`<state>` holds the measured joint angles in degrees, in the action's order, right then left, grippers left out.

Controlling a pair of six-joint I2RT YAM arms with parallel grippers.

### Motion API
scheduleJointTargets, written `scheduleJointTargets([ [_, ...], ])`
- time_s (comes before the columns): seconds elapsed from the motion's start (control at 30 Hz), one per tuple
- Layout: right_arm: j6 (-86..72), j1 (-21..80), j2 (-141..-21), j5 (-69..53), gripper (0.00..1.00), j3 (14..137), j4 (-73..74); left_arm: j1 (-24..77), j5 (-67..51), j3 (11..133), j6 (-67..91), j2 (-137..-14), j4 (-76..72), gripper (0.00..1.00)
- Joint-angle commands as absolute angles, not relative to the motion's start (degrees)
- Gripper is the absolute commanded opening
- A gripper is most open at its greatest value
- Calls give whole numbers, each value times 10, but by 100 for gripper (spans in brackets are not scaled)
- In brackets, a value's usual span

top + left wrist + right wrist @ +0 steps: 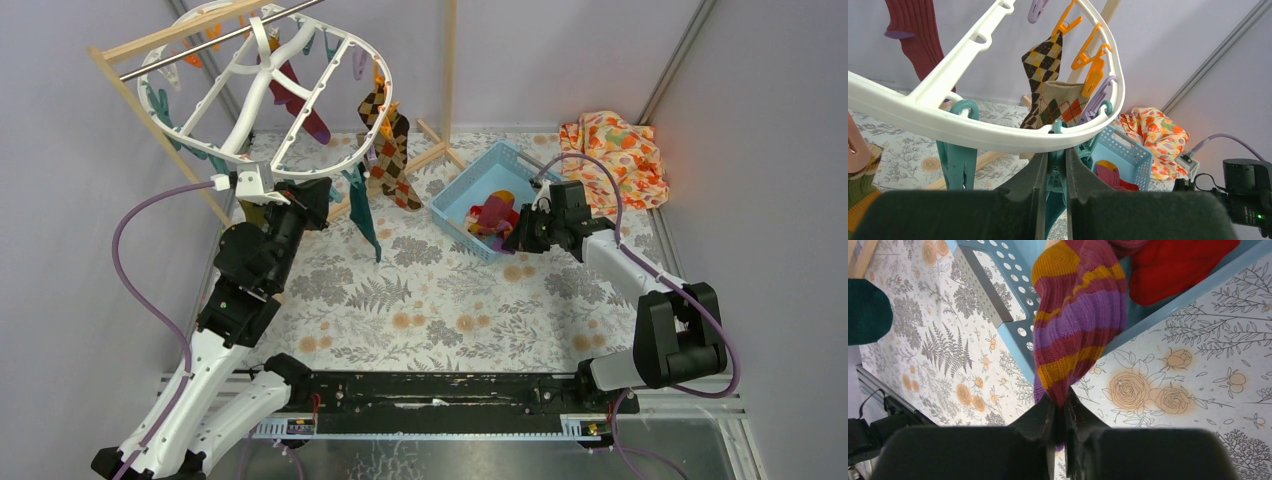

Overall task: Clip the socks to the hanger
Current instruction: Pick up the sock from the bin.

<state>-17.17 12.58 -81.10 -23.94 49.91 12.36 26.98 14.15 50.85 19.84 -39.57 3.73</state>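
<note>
The white oval hanger (250, 95) hangs from a metal rod at the back left; its rim crosses the left wrist view (998, 131). Argyle socks (392, 140), a maroon sock (295, 95) and a teal sock (362, 215) hang from it. My left gripper (325, 190) is shut on a teal peg (1057, 172) under the rim. My right gripper (518, 232) is shut on a maroon, purple and yellow striped sock (1079, 325), lifting it over the edge of the blue basket (520, 165). A red sock (1178, 265) lies in the basket.
A wooden rack (130, 100) with a metal rod holds the hanger. An orange floral cloth (615, 150) lies at the back right beside the basket. The table has a floral cover (430, 300). Purple cables trail from both arms.
</note>
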Motion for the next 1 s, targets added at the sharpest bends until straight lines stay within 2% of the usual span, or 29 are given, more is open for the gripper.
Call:
scheduleJointTargets([
  [0.0, -161, 123, -805, -263, 4, 511, 125, 272, 138, 497, 204, -395, 40, 0],
  [0.03, -162, 123, -803, -267, 0, 511, 125, 272, 139, 497, 205, -394, 40, 0],
  [0.27, -197, 123, -764, -353, 0, 501, 72, 272, 133, 499, 205, -395, 40, 0],
  [0.5, -315, 123, -725, -505, 0, 509, -80, 272, 131, 504, 206, -394, 41, 0],
  [0.6, -406, 123, -724, -549, 0, 503, -194, 272, 127, 510, 208, -394, 43, 0],
  [0.8, -521, 125, -713, -539, 0, 495, -378, 273, 114, 524, 222, -397, 43, 0],
  [0.97, -538, 167, -710, -488, 0, 494, -498, 272, 92, 540, 250, -404, 47, 0],
])
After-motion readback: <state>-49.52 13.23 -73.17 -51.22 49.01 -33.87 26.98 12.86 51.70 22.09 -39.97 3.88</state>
